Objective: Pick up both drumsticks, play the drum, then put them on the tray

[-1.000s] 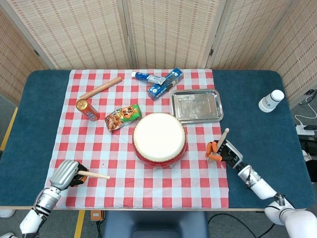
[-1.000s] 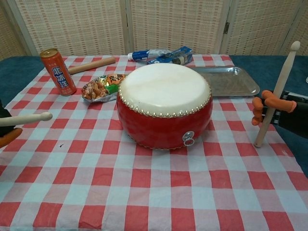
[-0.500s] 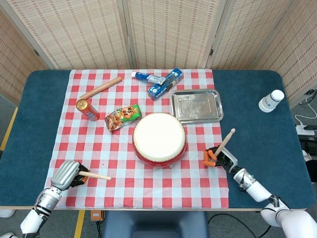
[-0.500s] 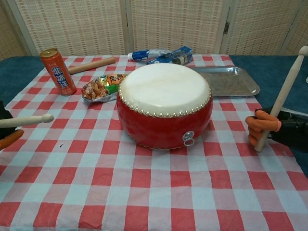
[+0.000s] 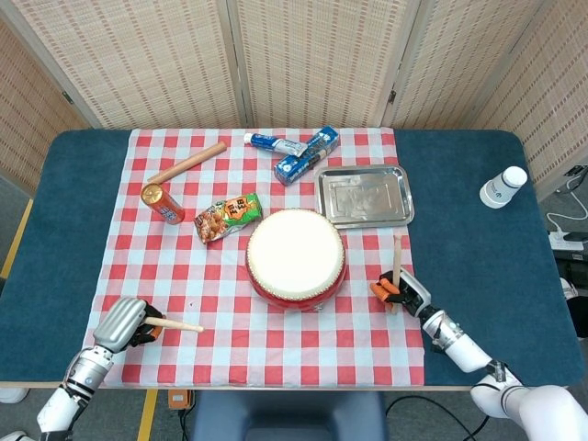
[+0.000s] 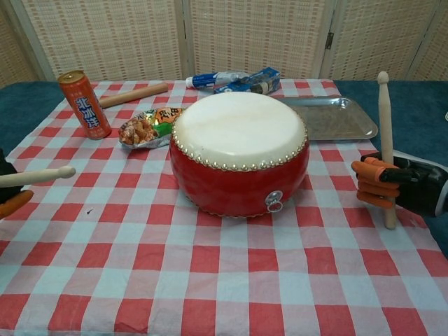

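Both pale wooden drumsticks look light, stiff and smooth, so a grip low on the shaft suits them: the right robot hand [image 6: 392,187] clasps one upright [image 6: 384,140] beside the red drum [image 6: 239,152], the left robot hand [image 5: 122,323] holds the other [image 5: 175,323] level.

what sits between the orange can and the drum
The snack packet lies on the checked cloth between the orange can and the drum, touching neither as far as the head view shows.
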You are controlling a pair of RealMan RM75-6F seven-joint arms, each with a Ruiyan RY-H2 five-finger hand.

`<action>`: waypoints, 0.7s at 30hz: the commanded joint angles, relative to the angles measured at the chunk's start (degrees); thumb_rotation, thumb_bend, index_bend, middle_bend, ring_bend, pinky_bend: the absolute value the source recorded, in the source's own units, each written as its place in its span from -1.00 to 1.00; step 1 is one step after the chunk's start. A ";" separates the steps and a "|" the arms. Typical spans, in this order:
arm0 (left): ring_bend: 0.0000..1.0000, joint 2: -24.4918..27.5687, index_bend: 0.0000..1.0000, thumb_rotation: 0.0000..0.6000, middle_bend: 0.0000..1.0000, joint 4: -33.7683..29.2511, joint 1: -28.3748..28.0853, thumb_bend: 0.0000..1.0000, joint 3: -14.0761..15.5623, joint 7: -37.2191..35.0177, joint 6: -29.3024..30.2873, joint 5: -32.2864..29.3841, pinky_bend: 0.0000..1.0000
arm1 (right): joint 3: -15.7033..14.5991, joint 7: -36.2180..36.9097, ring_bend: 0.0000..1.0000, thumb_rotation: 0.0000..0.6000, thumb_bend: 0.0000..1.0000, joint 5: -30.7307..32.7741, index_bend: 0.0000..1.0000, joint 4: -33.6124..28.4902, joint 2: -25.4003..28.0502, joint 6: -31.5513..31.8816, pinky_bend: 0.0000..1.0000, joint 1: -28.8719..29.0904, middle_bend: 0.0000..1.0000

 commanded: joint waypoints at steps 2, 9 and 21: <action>1.00 0.18 1.00 1.00 1.00 0.05 -0.09 0.14 -0.02 0.11 0.03 0.12 1.00 | -0.21 -5.98 1.00 1.00 0.07 -0.38 1.00 -5.38 4.22 -0.59 0.94 1.39 1.00; 1.00 1.37 1.00 1.00 1.00 -0.45 -1.07 0.14 -0.19 2.11 -0.40 1.02 1.00 | -1.11 -25.70 1.00 1.00 0.27 -0.67 1.00 -27.38 21.17 -11.11 1.00 8.50 1.00; 1.00 5.20 1.00 1.00 1.00 -5.44 -4.79 0.15 -2.26 8.76 -2.64 1.56 1.00 | 1.85 -73.97 1.00 1.00 0.38 14.37 1.00 -57.11 49.76 -46.14 1.00 27.00 1.00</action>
